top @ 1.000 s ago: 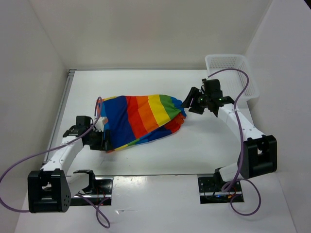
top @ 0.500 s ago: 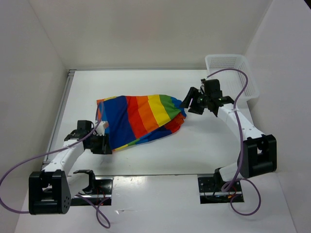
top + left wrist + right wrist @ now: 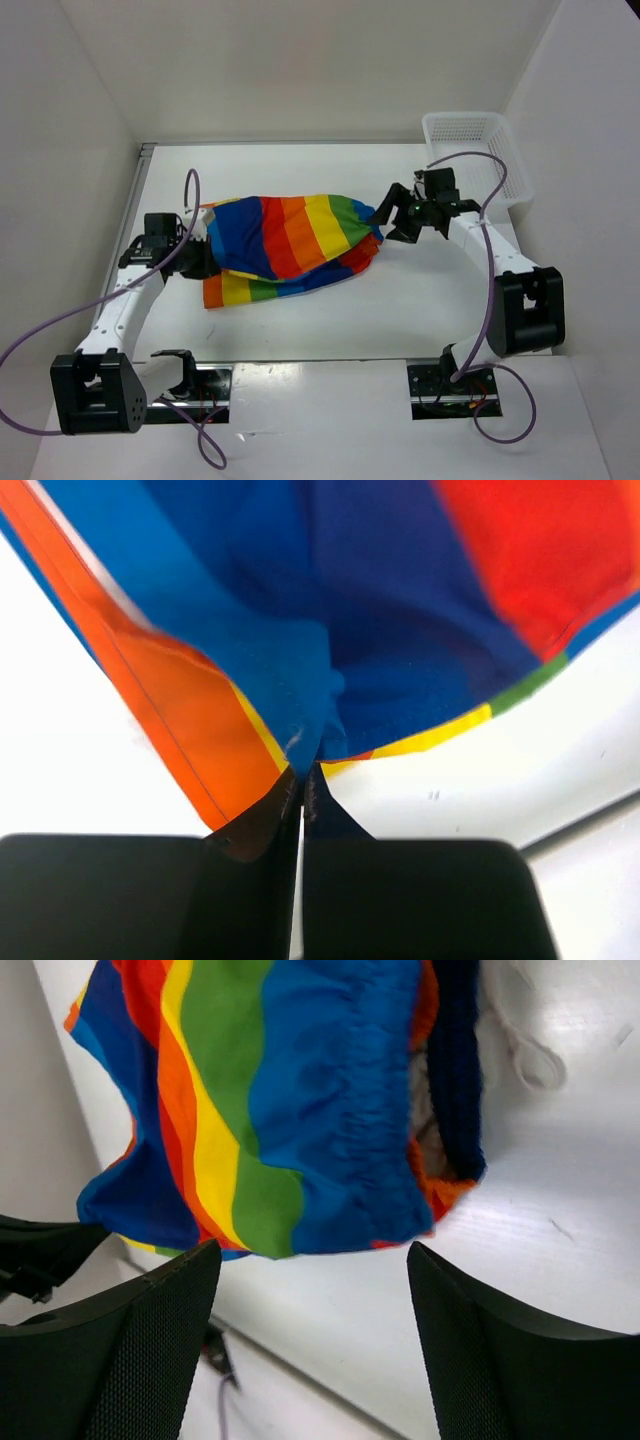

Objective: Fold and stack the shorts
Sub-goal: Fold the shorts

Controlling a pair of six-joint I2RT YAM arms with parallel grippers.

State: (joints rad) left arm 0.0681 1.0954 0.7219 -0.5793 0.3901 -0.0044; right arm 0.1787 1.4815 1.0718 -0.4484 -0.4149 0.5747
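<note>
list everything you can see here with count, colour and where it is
shorts: one, rainbow stripes, middle of the table
drawstring: one, white, lying on the table by the waistband
basket: one, white mesh, far right corner
table: one, white, walled in by white panels
cables: two, purple, one along each arm
left gripper: one, black, shut on the shorts' left edge
right gripper: one, black, open at the shorts' waistband end

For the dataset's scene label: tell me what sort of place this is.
Probably a lab robot cell: left arm and right arm bolted at the edge of a white table, plain white walls boxing it in, with striped shorts and a mesh basket on it.
</note>
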